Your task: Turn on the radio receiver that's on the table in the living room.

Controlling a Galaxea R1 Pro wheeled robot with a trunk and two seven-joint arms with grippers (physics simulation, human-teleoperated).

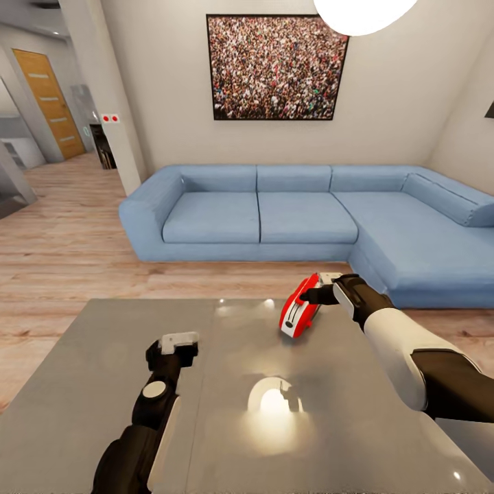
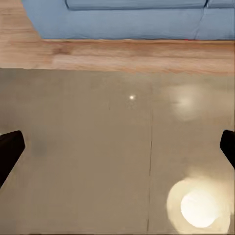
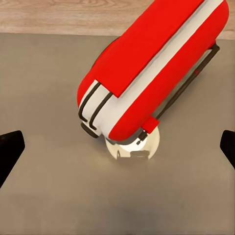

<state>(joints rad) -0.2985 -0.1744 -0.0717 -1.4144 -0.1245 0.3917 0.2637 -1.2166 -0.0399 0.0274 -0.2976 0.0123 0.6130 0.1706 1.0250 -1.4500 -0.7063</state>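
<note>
**Radio receiver at the right fingers, left arm standing off**

We stand in the living room point(image 1: 68, 240), its wood floor running to a blue sofa point(image 1: 288, 213) under a framed crowd picture point(image 1: 276, 67). Nearer us lies the desk point(image 1: 96, 384), its glossy grey top crossed by one seam and carrying a lamp's bright reflection point(image 1: 274, 405).

The radio receiver point(image 1: 300, 307) sits on the far right part of the desk, close to the edge that faces the sofa. We read its long axis as slanting from near-left to far-right in the head view, with the body tilted up off the surface; the right wrist view shows the red shell point(image 3: 152, 63) with its white trim lifted over the lamp's pale round reflection point(image 3: 133, 147) below.

The right gripper point(image 1: 322, 295) is at the receiver's upper far end, apparently touching it. Its fingers point(image 3: 10, 149) stand spread at the two margins of the wrist view, with the receiver ahead of them and between their lines, so nothing is pinched.

The left gripper point(image 1: 180, 341) hovers over bare desk, well apart from the receiver, its fingers point(image 2: 10, 152) likewise spread. We judge the right arm plainly the nearer for pressing the switch
</note>
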